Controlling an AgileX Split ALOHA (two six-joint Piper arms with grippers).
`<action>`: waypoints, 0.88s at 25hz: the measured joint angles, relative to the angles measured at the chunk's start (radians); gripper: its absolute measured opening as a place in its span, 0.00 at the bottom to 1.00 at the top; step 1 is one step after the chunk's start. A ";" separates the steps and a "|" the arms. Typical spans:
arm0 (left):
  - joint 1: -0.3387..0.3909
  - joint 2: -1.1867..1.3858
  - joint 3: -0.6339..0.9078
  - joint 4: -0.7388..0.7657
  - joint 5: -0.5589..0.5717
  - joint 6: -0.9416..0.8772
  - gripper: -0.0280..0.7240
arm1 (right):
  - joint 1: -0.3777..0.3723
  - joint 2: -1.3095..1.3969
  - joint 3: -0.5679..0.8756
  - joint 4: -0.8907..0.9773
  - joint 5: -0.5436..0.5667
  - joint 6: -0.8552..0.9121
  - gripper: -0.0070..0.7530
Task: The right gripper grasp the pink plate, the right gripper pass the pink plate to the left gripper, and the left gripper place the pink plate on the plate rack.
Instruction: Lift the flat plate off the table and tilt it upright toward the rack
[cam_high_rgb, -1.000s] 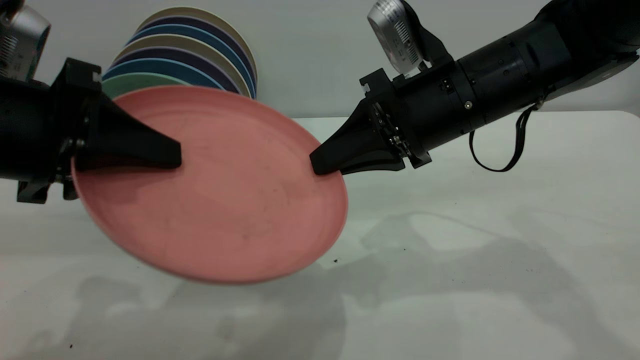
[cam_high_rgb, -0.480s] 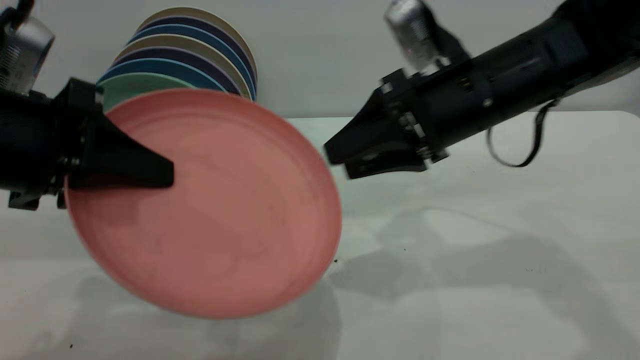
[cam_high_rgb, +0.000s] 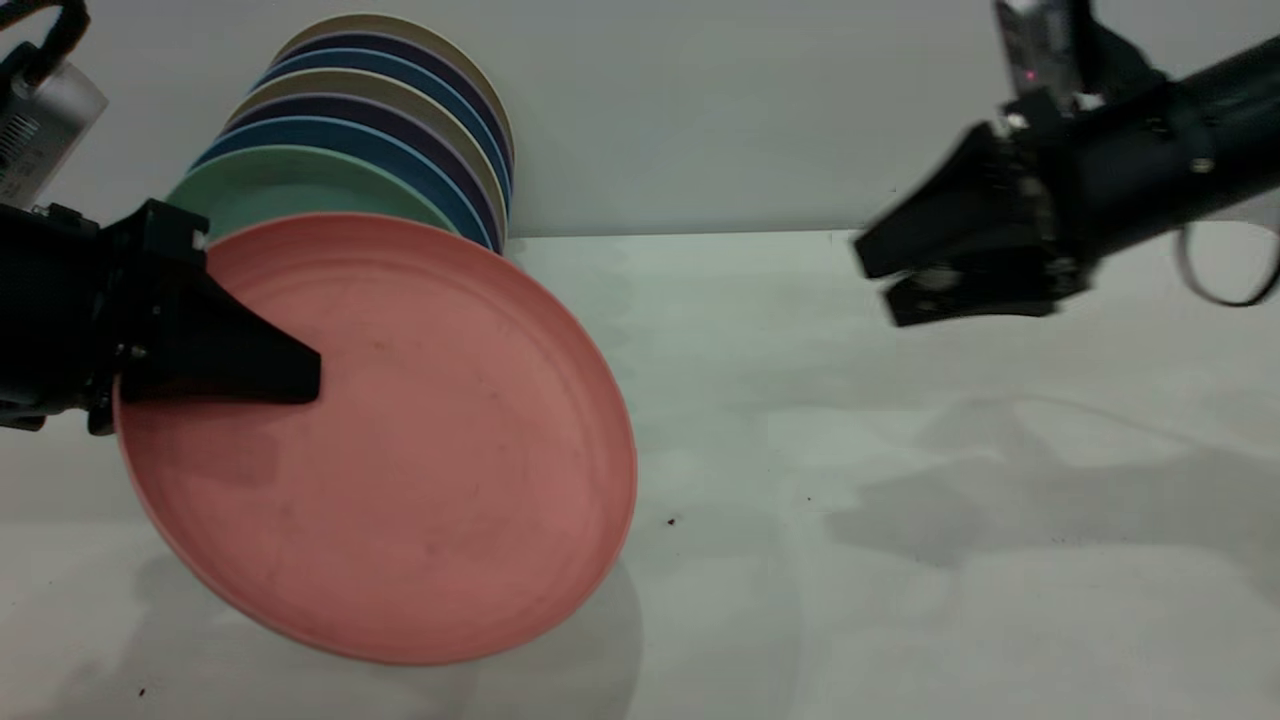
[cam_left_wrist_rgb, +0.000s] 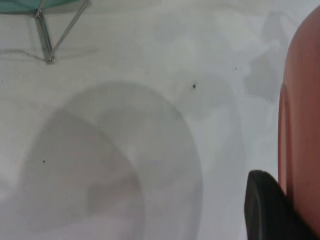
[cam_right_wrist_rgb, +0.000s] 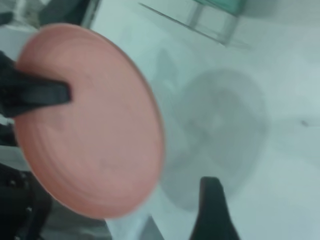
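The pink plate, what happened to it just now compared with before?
The right pincer let go of the pink plate and pulled away to the right, open. The left pincer kept its grip, tipping the plate more upright. The stacked plates behind stayed put.

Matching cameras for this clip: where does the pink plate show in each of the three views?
Exterior view: pink plate at lower left, tilted, held at its left rim by the left gripper.
Left wrist view: only its rim, along the frame's right edge.
Right wrist view: whole plate fills the left half.
Shared landmark: the left gripper's black jaws clamped on the rim.
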 joint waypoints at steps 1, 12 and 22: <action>0.000 0.000 0.000 0.011 0.000 0.000 0.20 | -0.003 -0.014 0.000 -0.055 -0.041 0.033 0.73; 0.000 0.000 -0.173 0.449 0.124 -0.158 0.20 | 0.037 -0.228 0.000 -0.544 -0.230 0.423 0.62; 0.000 0.001 -0.596 1.091 0.262 -0.186 0.20 | 0.036 -0.288 0.000 -0.610 -0.198 0.474 0.61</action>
